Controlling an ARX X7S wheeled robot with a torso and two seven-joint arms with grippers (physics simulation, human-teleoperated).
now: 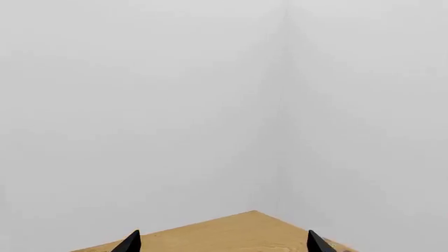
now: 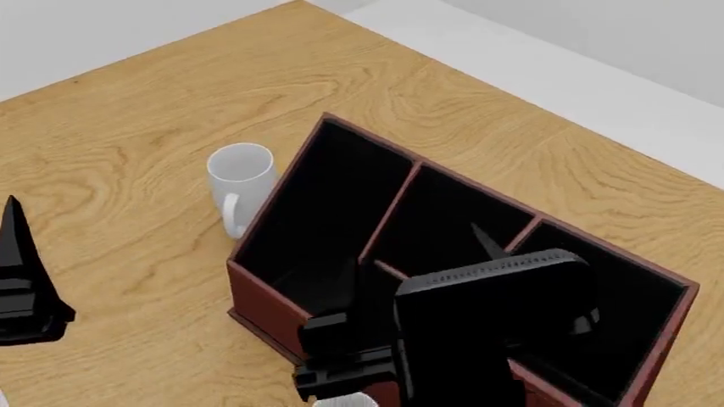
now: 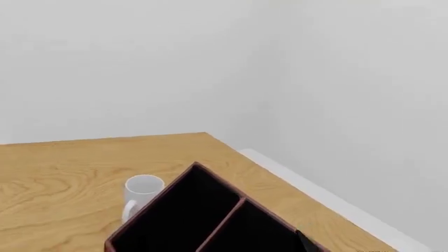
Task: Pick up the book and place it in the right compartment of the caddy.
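The right end effector (image 2: 476,280) hangs over the caddy (image 2: 339,212) with nothing in its grip: its two fingers stand wide apart, with no book between them. The empty black gripper partly blocks the head camera's view of the caddy's middle and right sections.

The caddy's reddish-brown walls rise around black-lined sections; the long narrow section (image 2: 322,203) lies at the left. A white mug (image 2: 240,174) stands upright on the tabletop (image 2: 136,127) just beside the caddy's left wall, handle toward the camera.

The left end effector (image 1: 222,242) is well apart from all this, its two tips spread wide over a tabletop corner, holding nothing.
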